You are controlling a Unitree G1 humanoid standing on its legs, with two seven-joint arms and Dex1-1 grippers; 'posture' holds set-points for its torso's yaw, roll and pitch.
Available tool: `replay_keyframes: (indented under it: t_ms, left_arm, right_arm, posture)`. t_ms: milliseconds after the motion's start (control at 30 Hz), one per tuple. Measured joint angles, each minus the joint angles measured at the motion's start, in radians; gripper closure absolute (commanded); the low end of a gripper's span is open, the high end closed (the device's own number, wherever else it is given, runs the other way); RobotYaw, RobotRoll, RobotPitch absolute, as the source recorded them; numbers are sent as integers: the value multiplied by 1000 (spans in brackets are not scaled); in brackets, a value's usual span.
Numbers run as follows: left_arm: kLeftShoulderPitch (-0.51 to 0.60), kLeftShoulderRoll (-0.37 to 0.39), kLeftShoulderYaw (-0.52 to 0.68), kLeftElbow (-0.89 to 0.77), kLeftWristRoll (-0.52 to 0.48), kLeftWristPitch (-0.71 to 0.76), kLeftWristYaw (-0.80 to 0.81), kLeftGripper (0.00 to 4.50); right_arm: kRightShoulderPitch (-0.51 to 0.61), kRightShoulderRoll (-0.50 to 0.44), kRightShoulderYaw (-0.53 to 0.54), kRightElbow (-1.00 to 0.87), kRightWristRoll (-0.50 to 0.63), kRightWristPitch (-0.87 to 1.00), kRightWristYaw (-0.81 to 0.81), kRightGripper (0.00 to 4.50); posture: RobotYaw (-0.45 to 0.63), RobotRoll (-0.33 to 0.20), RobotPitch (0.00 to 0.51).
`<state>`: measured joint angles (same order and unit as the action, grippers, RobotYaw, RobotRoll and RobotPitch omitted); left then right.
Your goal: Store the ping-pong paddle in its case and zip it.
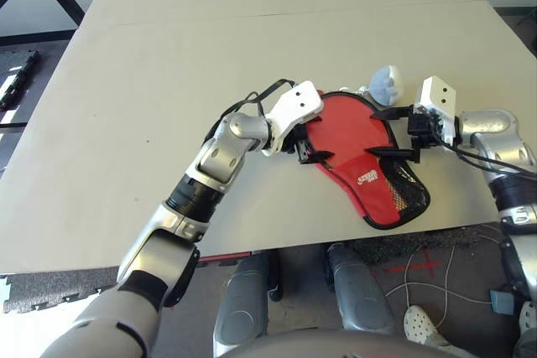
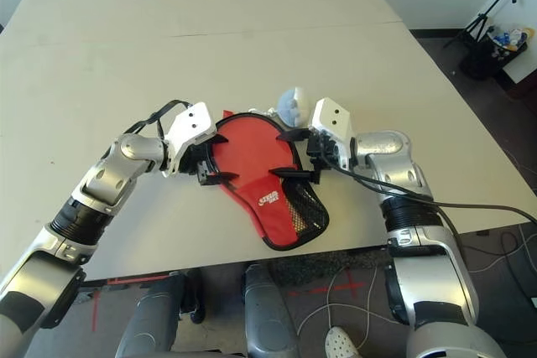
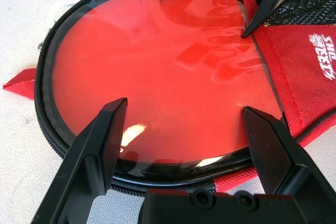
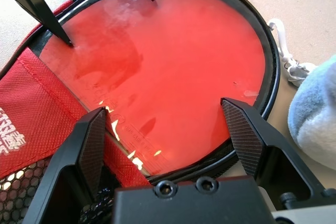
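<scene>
Head views: the red paddle-shaped fabric case (image 1: 369,161) lies on the pale desk (image 1: 168,81) near its front edge, mesh pocket and white logo toward the robot. The left gripper (image 1: 312,155) and right gripper (image 1: 394,132) flank its round end, both with jaws apart and holding nothing. A soft whitish-grey lump (image 1: 387,81) rests just beyond the case.

Left wrist view: the round red rubber face of the ping-pong paddle (image 3: 157,72) sits inside the case, ringed by the black zip edging (image 3: 47,114). The case appears zipped around the round end, with the face behind a clear plastic window. The opposite gripper's black fingertips (image 3: 252,22) hover at the far rim.

Right wrist view: the same red face fills the window; the lump lies beside the rim, next to a small white fitting (image 4: 283,51) that may be the zip pull.

The step in hand is judged to be working the zip. It would go best with one gripper pinning the case flat while the other takes the pull and follows the curved edging.

The paddle's handle is hidden under the fabric, and the slider's position cannot be made out.
</scene>
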<state>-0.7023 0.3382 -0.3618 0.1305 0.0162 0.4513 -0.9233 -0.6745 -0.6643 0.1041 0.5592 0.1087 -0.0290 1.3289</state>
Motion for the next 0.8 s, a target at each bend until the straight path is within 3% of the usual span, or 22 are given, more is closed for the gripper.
replay_keyframes:
  t_ms: [200,467,800]
  left_arm:
    - [4,-3,-9,-1,-1,13,9,19]
    - [12,-9,-12,-2,-1,16,20,19]
    - [21,-21,-14,-4,-2,22,24,19]
  right_arm:
    - [61,-17,-25,-105,38,92,-15,0]
    - [170,-36,-75,-481,181,378,-65,0]
    - [160,65,-210,-788,307,696,-454,0]
  posture:
    - [-124,0,258]
    - [-140,0,262]
    - [-152,0,269]
